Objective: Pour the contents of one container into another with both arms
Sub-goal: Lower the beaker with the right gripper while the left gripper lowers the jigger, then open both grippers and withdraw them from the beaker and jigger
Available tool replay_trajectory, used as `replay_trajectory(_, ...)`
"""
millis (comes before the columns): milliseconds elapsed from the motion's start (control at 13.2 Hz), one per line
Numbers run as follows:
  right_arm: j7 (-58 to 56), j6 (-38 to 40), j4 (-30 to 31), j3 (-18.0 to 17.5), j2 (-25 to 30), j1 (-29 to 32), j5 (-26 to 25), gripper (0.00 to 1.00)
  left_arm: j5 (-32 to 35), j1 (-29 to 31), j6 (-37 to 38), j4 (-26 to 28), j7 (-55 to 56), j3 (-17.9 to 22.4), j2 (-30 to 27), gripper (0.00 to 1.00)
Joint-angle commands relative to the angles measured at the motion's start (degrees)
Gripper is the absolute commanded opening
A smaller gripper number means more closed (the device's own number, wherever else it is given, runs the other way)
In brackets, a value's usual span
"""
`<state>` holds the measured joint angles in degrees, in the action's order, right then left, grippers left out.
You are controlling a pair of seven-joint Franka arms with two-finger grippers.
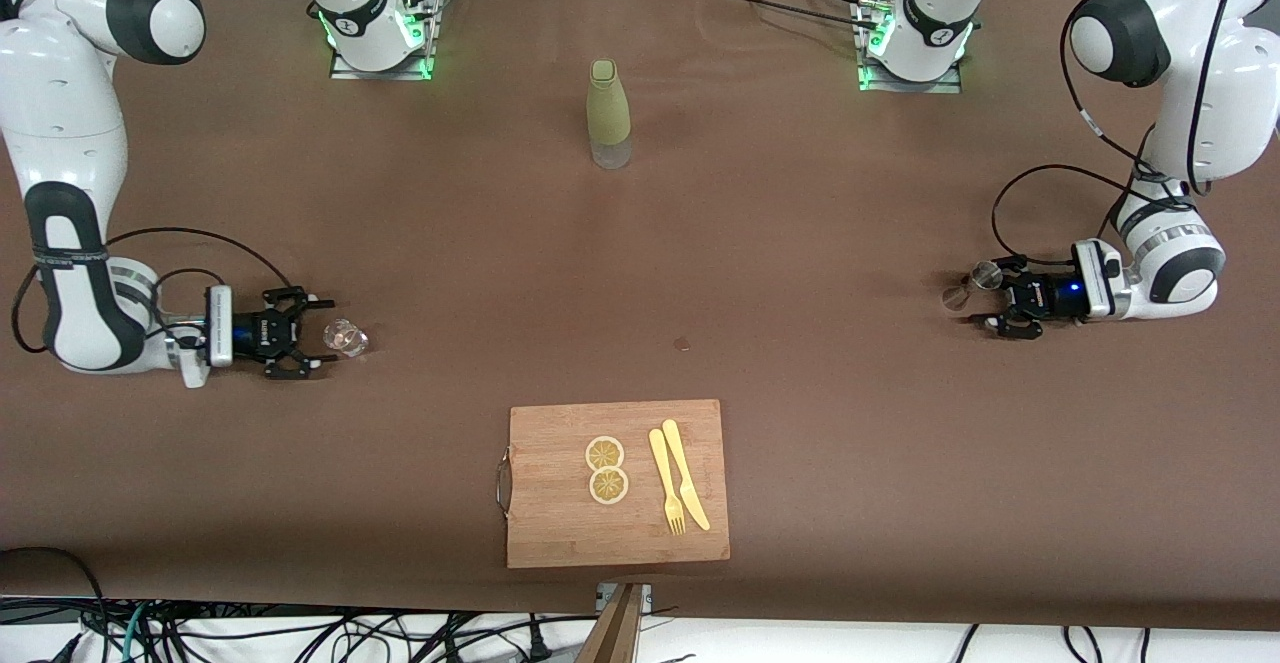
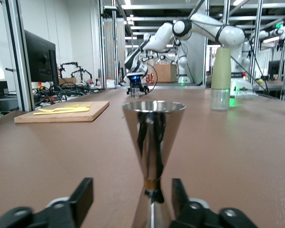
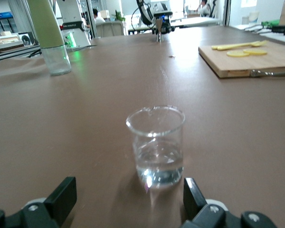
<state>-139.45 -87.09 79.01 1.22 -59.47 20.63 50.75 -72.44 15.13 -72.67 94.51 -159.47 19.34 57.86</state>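
Brown counter (image 1: 800, 243) carries a wooden cutting board (image 1: 560, 523), taken as landmark. Right tool (image 1: 318, 335), toward the right arm's end from the board, stands released around a clear glass beaker (image 1: 345, 339). Left tool (image 1: 985, 301), toward the left arm's end, stands released beside a polished steel double-cone jigger (image 1: 972, 285).

Judgement: releasing stage; next, both tools must pull back.

Only the right wrist view shows liquid in the beaker; the left wrist view shows the jigger upright between the fingers.
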Motion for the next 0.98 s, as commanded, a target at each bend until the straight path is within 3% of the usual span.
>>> replay_trajectory(0,7.3,2.5,0.4,2.3,5.4,0.3,-4.4,1.00,6.1,0.2,-1.7,-4.1,-5.1,1.8,0.2,1.00)
replay_trajectory(303,24.7,2.7,0.4,3.0,13.1,0.1,-11.4,1.00,19.3,-0.3,-5.8,-14.2,16.8,4.1,-4.2,1.00)
replay_trajectory(682,54.7,2.8,0.4,2.7,22.5,-3.6,-17.8,1.00,24.9,-6.1,-13.2,-14.4,58.8,3.9,-13.6,1.00)
replay_trajectory(909,72.2,3.1,0.3,2.6,29.9,-7.7,-26.6,1.00,35.7,-10.1,-18.4,-14.4,84.7,0.7,-22.3,1.00)
